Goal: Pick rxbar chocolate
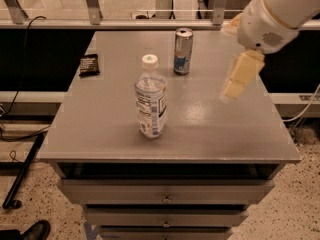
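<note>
A black shoe [31, 230] sits on the speckled floor at 7 o'clock from the table. A thin black pole [23, 171] leans just above it.

The flat grey table top [215, 134] fills the middle. The rxbar chocolate [89, 65], a small flat black wrapper with faint light print, lies on the table at 10 o'clock, close to the left edge. It lies flat, and nothing touches it.

A clear plastic water bottle with a white cap [151, 101] stands up straight near the middle of the table. A tall silver and blue metal can [183, 51] stands at 12 o'clock, near the back edge, apart from the bottle.

The pale cream gripper [240, 76] hangs in the air over the table at 2 o'clock. It is on the end of a fat white robot arm [275, 16] that comes in from the top right corner. It is well apart from the rxbar chocolate, with the can between them. The gripper is spread wide.

Grey drawers with small round knobs [166, 199] sit under the table top.
</note>
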Motion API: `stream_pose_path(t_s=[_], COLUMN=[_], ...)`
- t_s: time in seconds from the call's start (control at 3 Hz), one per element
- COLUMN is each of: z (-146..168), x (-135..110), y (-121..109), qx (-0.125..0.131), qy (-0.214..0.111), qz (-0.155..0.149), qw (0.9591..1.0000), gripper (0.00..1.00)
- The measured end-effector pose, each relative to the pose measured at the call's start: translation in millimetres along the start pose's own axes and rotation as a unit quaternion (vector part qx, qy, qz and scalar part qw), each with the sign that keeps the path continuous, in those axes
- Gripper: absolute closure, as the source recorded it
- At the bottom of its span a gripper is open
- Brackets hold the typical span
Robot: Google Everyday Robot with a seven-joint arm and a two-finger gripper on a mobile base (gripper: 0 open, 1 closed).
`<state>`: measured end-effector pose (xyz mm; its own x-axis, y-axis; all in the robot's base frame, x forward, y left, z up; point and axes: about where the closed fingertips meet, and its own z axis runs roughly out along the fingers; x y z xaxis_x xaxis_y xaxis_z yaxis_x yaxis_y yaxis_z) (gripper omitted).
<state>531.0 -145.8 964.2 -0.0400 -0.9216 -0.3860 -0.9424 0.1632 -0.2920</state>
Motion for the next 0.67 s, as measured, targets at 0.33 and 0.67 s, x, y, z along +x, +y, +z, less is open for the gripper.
stream_pose_path(t_s=[0.33,0.67], z=[38,69], x=[-56,-104], y=[-34,-48], qx=[-0.001,-0.009], qy=[-0.069,-0.13], qz=[-0.027,-0.036], qw=[0.9972,0.9909], gripper=[0.0,0.0])
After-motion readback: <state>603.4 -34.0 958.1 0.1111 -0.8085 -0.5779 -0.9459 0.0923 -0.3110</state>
